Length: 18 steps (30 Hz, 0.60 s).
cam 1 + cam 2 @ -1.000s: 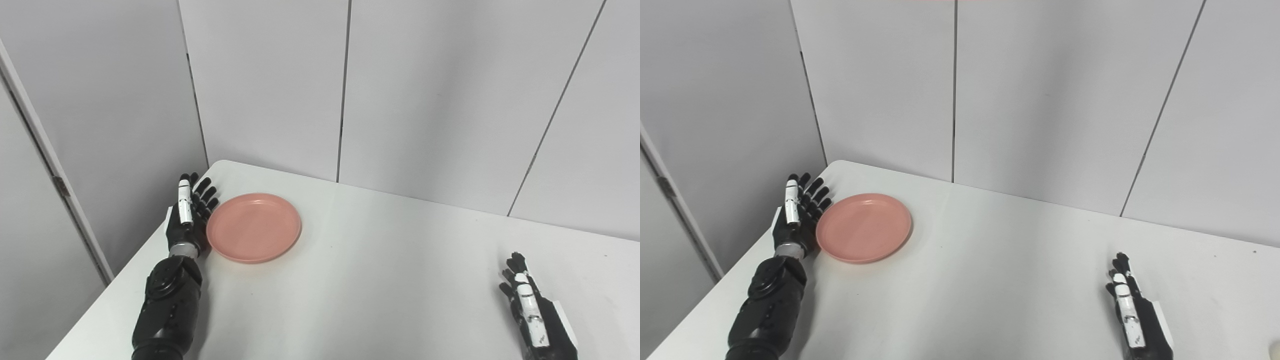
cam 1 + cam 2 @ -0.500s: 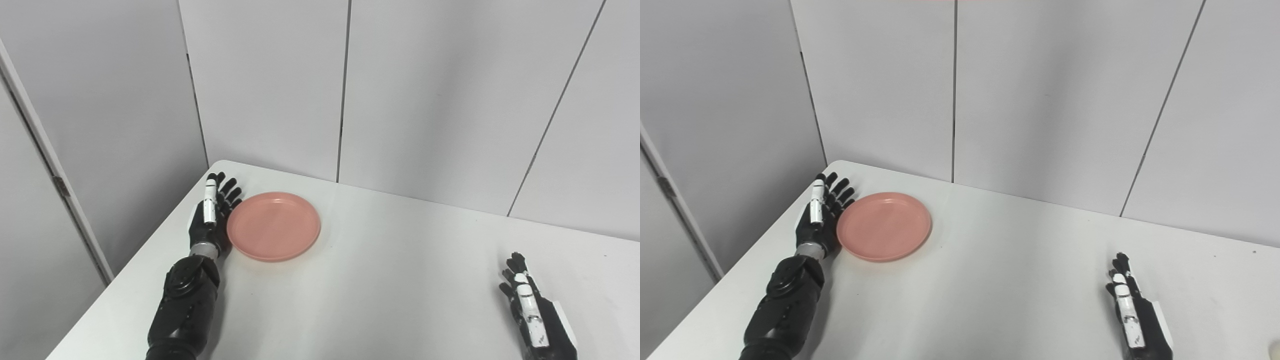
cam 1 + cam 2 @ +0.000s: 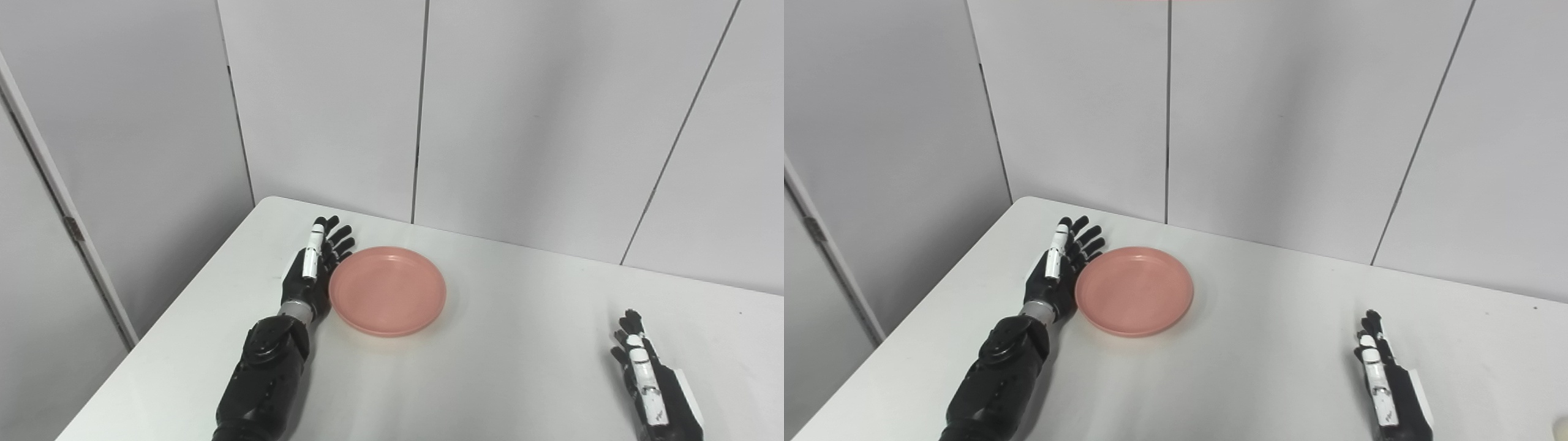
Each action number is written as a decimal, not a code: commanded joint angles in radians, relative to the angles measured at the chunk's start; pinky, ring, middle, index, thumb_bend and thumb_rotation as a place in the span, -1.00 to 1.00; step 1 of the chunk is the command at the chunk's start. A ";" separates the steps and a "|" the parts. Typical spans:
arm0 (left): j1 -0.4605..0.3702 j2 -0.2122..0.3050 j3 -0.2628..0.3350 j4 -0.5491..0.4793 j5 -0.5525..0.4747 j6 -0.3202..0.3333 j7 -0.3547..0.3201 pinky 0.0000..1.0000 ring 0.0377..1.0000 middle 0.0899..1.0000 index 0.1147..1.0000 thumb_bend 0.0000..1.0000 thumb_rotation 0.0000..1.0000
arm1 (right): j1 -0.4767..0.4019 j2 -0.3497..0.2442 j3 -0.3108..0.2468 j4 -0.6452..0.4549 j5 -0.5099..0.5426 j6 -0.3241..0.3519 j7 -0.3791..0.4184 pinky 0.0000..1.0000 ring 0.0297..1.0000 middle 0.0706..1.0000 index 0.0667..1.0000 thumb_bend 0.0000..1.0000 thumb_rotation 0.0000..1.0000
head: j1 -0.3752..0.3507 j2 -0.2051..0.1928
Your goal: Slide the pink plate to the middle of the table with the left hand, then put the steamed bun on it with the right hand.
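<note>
Here, pink plate [image 3: 388, 290] bare, left hand [image 3: 312, 269] touching its rim

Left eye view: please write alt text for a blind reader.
The left hand, fingers straight, rests edge-on against a pink plate on a white table. The right hand lies open at the near right.

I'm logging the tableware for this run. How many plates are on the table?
1. The pink plate lies left of the table's middle, its left rim against the open left hand. Nothing lies on it. The table's near edge is out of frame, so more could be hidden.
</note>
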 commanded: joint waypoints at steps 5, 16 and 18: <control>0.032 -0.037 -0.044 -0.029 0.008 0.092 -0.042 0.82 0.80 0.78 0.80 0.00 1.00 | 0.009 0.011 0.007 -0.018 -0.017 0.037 -0.017 1.00 0.98 1.00 1.00 -0.68 1.00 | -0.054 0.009; 0.095 -0.066 -0.104 -0.154 -0.007 0.180 -0.137 0.93 0.87 0.87 0.88 -0.05 1.00 | 0.015 0.036 0.033 -0.009 -0.062 0.023 -0.050 0.95 0.94 0.97 1.00 -0.59 1.00 | -0.181 0.019; 0.107 -0.070 -0.119 -0.178 -0.009 0.200 -0.146 0.95 0.88 0.89 0.90 -0.06 1.00 | 0.015 0.041 0.037 -0.005 -0.070 0.016 -0.056 0.94 0.93 0.97 1.00 -0.58 1.00 | -0.207 0.023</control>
